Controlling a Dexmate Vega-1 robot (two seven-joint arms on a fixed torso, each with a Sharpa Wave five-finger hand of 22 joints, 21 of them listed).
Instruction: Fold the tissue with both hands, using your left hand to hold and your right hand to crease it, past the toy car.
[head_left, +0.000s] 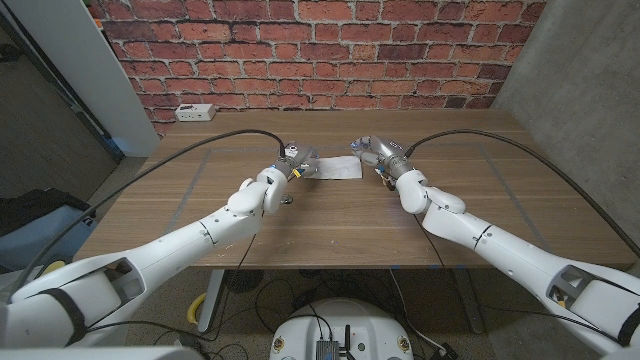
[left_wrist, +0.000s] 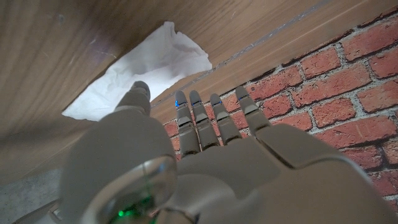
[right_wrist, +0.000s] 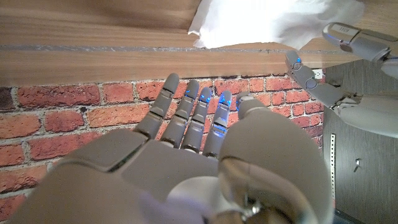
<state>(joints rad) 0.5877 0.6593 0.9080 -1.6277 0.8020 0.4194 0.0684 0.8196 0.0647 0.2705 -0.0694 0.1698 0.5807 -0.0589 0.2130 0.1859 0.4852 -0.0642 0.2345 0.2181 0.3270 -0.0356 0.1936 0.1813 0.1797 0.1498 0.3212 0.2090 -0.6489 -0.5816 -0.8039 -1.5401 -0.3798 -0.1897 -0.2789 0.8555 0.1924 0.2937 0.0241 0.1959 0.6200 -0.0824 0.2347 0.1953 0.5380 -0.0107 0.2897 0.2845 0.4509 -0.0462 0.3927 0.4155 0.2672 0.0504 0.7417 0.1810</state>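
A white tissue (head_left: 338, 169) lies spread on the wooden table (head_left: 200, 200), past the middle, between my two hands. In the left wrist view the tissue (left_wrist: 146, 65) looks crumpled, with its edges a little raised. My left hand (head_left: 287, 165) is at the tissue's left edge with its fingers (left_wrist: 205, 118) stretched out and nothing in them; I cannot tell whether they touch it. My right hand (head_left: 382, 155) hovers at the tissue's right edge, its fingers (right_wrist: 186, 115) straight and apart. A small yellow thing (head_left: 298, 170) on my left wrist is a tag.
A white box (head_left: 195, 112) sits at the table's far left edge, against the red brick wall (head_left: 330, 50). A small dark thing (head_left: 288, 198) lies on the wood just nearer than my left hand. Black cables run along both arms.
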